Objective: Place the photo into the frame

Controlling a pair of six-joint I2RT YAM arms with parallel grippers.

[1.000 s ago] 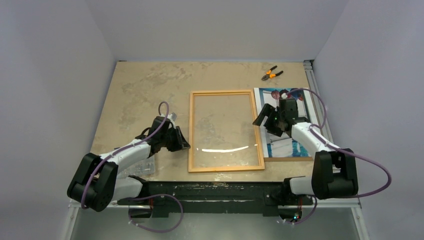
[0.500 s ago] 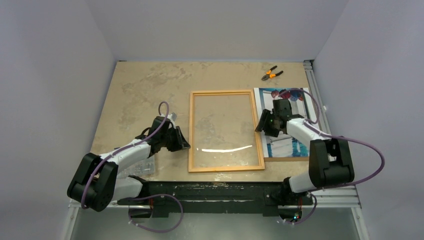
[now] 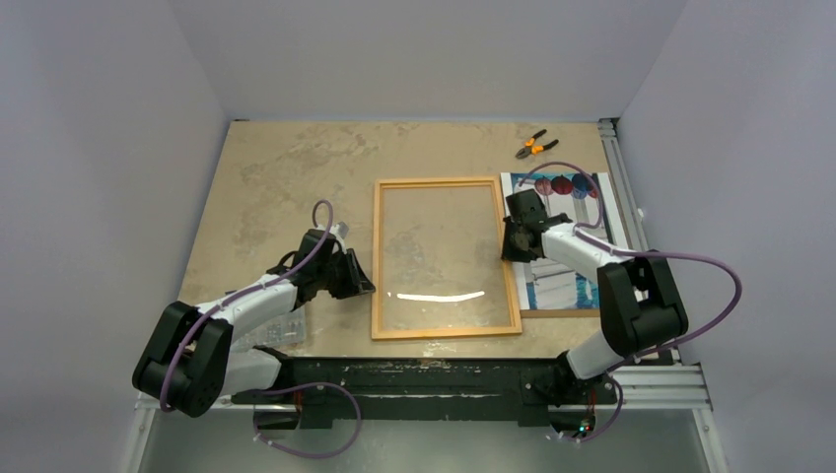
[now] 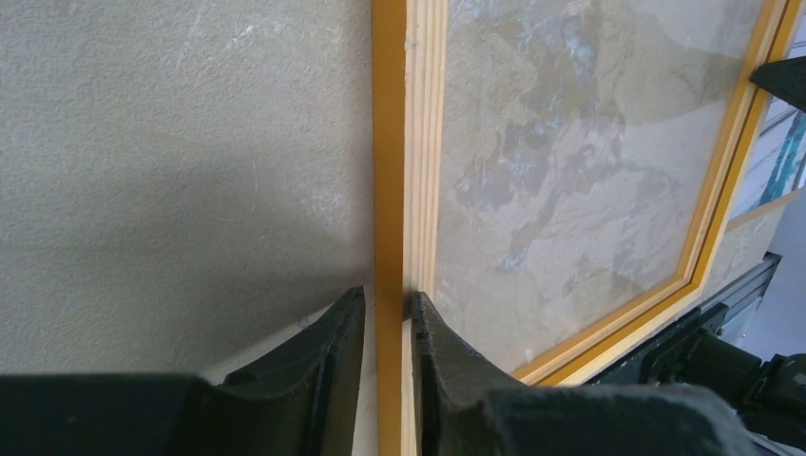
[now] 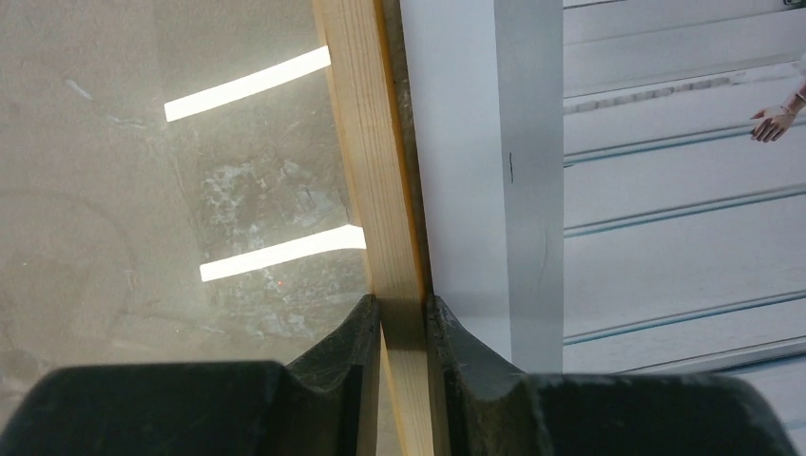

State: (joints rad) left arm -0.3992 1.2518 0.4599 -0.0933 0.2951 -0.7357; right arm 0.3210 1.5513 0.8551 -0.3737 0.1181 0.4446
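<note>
The frame (image 3: 434, 181), thin and orange-edged with a clear pane, lies flat mid-table. My left gripper (image 3: 367, 288) is shut on its left rail (image 4: 390, 142), one finger on each side, as the left wrist view shows around the gripper (image 4: 388, 304). My right gripper (image 3: 510, 246) is shut on the right rail (image 5: 375, 161); in the right wrist view its jaws (image 5: 401, 309) pinch the pale wood. The photo (image 3: 582, 281), blue-white with dark red balloons, lies flat just right of the frame, partly under my right arm, and shows as pale steps (image 5: 665, 190).
Orange-handled pliers (image 3: 535, 146) lie at the far right of the table. A brown board edge (image 3: 572, 313) shows under the photo's near side. A clear plastic piece (image 3: 276, 330) lies under my left arm. A metal rail (image 3: 623, 197) runs along the table's right edge.
My right gripper has turned and come down onto the frame's right rail and has shut on it. The left arm and the frame have not moved.
</note>
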